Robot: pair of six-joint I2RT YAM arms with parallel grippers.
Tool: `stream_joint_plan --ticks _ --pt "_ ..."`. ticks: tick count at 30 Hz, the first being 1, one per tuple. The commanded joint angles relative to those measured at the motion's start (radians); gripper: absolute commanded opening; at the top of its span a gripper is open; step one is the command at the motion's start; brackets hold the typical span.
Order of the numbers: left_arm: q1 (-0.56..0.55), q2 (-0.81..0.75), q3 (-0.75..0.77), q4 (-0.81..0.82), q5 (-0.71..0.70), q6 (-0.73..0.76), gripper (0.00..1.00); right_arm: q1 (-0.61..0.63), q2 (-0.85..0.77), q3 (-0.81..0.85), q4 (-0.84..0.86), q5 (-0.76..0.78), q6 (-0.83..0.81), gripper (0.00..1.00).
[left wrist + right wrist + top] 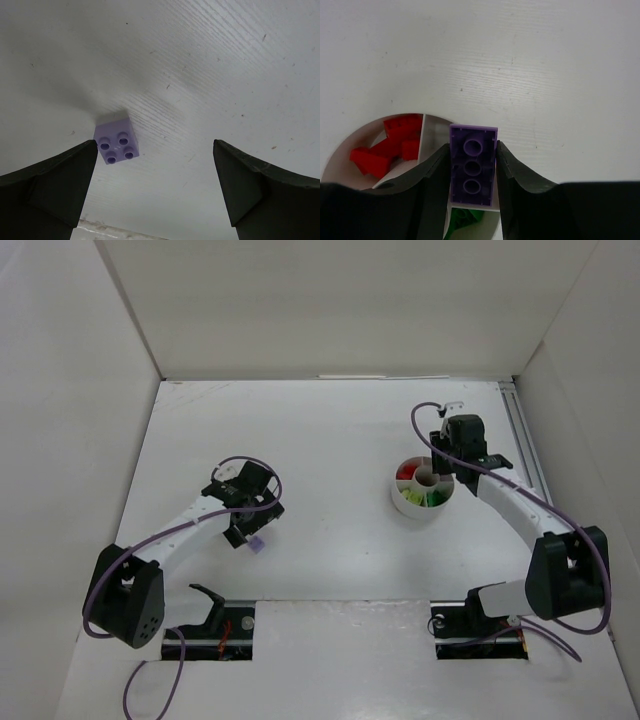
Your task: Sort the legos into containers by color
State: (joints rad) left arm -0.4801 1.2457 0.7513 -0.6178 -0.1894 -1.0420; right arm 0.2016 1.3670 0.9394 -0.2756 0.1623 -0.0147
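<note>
Our right gripper [473,146] is pinching a long lilac brick [472,172], hollow underside facing the wrist camera, right over the dish [423,132]. We honestly can't tell which wedge it's above. Red bricks [387,145] sit in the wedge beside it, and a green brick [462,220] peeks out of another wedge of the dish. Our left gripper [155,145] is spread wide, well left of the dish. A square lilac brick [116,145] lies studs-up on the surface [200,75] between its fingers, just beside one of them.
</note>
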Motion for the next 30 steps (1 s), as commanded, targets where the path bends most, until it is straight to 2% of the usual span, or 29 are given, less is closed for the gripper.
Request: stream_joint_plan --ticks 1,4,5,8,13,21,25,30 --pt "0.006 -0.023 0.006 -0.020 -0.015 0.014 1.00 -0.013 -0.026 -0.013 0.042 -0.092 -0.037 0.23" --pt "0.006 -0.023 0.016 -0.020 -0.015 0.014 1.00 -0.022 -0.017 -0.022 0.042 -0.115 -0.037 0.27" --pt "0.006 -0.023 0.016 -0.020 -0.015 0.014 1.00 -0.022 -0.017 -0.022 0.042 -0.115 -0.037 0.34" --pt "0.006 -0.023 0.025 -0.020 -0.015 0.014 1.00 -0.031 -0.029 -0.022 0.042 -0.115 -0.037 0.44" --pt "0.006 -0.032 0.025 -0.020 -0.015 0.014 1.00 -0.031 -0.063 -0.010 0.006 -0.115 -0.037 0.52" --pt "0.006 -0.042 0.034 -0.020 -0.015 0.014 1.00 -0.063 -0.160 -0.020 -0.019 -0.142 -0.037 0.55" --pt "0.006 -0.042 0.023 -0.020 -0.015 0.014 1.00 -0.074 -0.180 -0.021 -0.019 -0.161 -0.037 0.51" --pt "0.006 -0.042 -0.007 -0.020 -0.015 -0.021 0.98 -0.074 -0.227 -0.040 -0.019 -0.161 -0.037 0.51"
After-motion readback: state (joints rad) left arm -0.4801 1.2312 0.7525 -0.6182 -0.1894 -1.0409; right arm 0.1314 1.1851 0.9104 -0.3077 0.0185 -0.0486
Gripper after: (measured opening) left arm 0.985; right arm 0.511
